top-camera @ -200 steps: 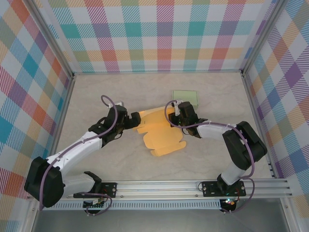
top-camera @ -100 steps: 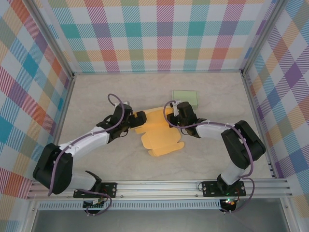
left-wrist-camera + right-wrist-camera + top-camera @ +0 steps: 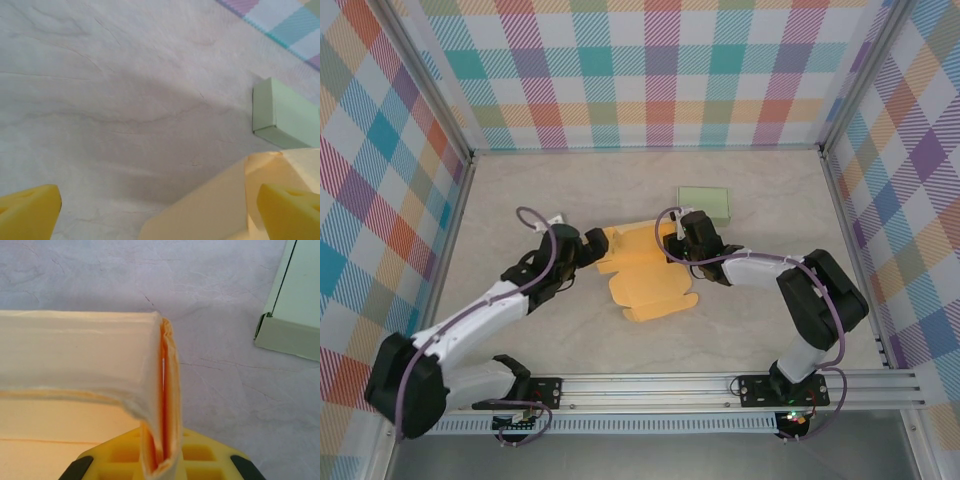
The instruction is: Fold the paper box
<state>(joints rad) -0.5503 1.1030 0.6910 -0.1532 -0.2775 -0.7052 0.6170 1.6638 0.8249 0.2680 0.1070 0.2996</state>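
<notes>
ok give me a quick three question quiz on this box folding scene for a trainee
1. True or false: the left fingers are shut on the orange paper.
2. The right fingers pinch: A nothing, B a folded flap of the orange paper, C a cable.
3. What colour is the small box lying on the table beyond the paper?
Key: 1 false, they stand open; 2 B; 3 pale green.
</notes>
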